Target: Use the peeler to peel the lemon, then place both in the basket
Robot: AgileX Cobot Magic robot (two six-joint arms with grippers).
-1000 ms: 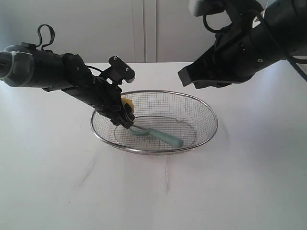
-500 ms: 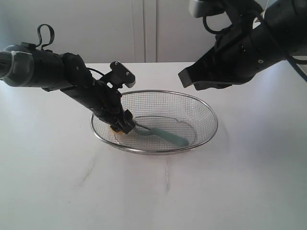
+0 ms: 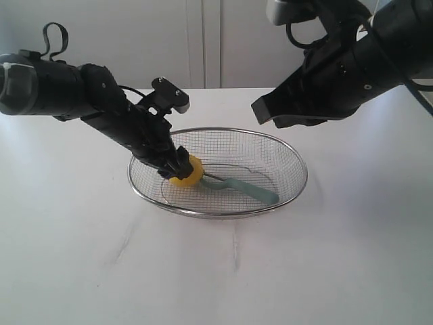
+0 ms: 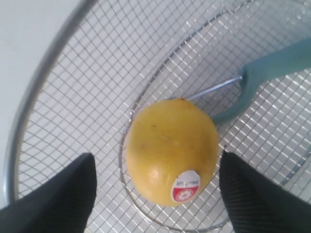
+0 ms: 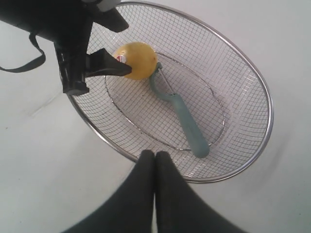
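Note:
The yellow lemon (image 3: pixel 187 171) (image 4: pixel 170 148) (image 5: pixel 136 59), red-and-white sticker showing, rests on the mesh at the left inside the wire basket (image 3: pixel 305 177) (image 4: pixel 29 107) (image 5: pixel 269 111). My left gripper (image 3: pixel 177 167) (image 4: pixel 156 156) (image 5: pixel 129 48) is open around it, with a wide gap at one finger and a narrow one at the other. The teal-handled peeler (image 3: pixel 256 190) (image 4: pixel 277 63) (image 5: pixel 187 124) lies on the basket floor, its blade head against the lemon. My right gripper (image 3: pixel 260 112) (image 5: pixel 155 154) is shut and empty, high over the basket's far right side.
The basket stands in the middle of a white table (image 3: pixel 81 257). A pale wall or cabinet front (image 3: pixel 203 40) rises behind the table's far edge. The left arm slants down over the basket's left rim.
The left gripper dipped into the basket, its jaws widened, and it drew back a little. The lemon now lies in view on the mesh. The peeler slid slightly right. The right arm stayed still.

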